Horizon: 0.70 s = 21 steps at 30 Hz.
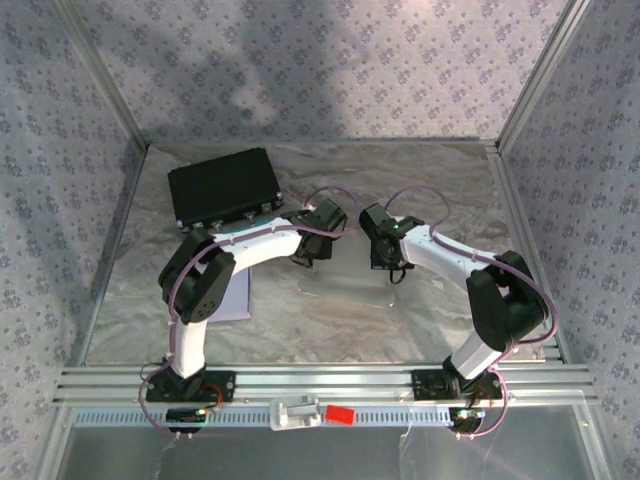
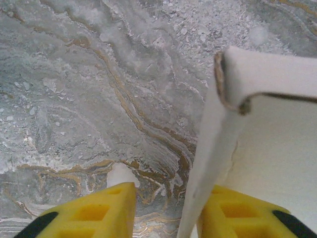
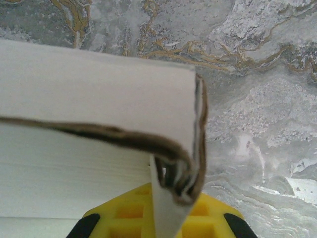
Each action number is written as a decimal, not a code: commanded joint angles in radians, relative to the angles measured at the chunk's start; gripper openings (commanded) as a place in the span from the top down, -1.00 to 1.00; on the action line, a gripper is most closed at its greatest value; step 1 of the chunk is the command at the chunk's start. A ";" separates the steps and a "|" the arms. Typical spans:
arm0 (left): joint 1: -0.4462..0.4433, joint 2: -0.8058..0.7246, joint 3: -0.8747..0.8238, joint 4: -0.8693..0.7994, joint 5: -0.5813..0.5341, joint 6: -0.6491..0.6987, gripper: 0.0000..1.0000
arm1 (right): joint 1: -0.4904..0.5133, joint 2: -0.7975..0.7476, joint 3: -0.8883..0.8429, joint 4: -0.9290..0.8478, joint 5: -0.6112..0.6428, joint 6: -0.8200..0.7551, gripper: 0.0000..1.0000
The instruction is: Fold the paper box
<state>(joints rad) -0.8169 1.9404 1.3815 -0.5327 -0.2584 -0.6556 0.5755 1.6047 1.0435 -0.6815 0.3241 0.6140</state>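
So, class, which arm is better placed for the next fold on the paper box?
Probably left: the left gripper is open astride the paper box wall, free to pinch; the right gripper is shut, pinning a corner.

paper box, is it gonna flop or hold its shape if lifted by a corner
Probably light: the box looks like thin card. Likely stiff enough to hold shape, since its wall stands upright on edge in the left wrist view. It should crease rather than flop: the corner pinched by the right gripper shows a sharp bend.
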 commanded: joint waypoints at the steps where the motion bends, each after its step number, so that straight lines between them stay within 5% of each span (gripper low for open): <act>1: 0.016 -0.076 -0.026 0.036 0.080 0.017 0.23 | -0.006 0.004 0.001 -0.043 0.003 0.007 1.00; 11: 0.070 -0.068 -0.097 0.125 0.279 0.043 0.26 | -0.012 0.003 0.000 -0.043 -0.008 0.007 1.00; 17: 0.071 -0.052 -0.108 0.109 0.252 0.045 0.35 | -0.014 0.000 -0.001 -0.047 -0.006 0.007 1.00; 21: 0.067 -0.039 -0.098 0.064 0.187 0.050 0.59 | -0.015 0.003 0.001 -0.049 -0.008 0.007 1.00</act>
<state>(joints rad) -0.7467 1.8751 1.2854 -0.4252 -0.0238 -0.6212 0.5671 1.6047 1.0435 -0.6880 0.3096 0.6140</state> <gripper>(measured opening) 0.225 0.056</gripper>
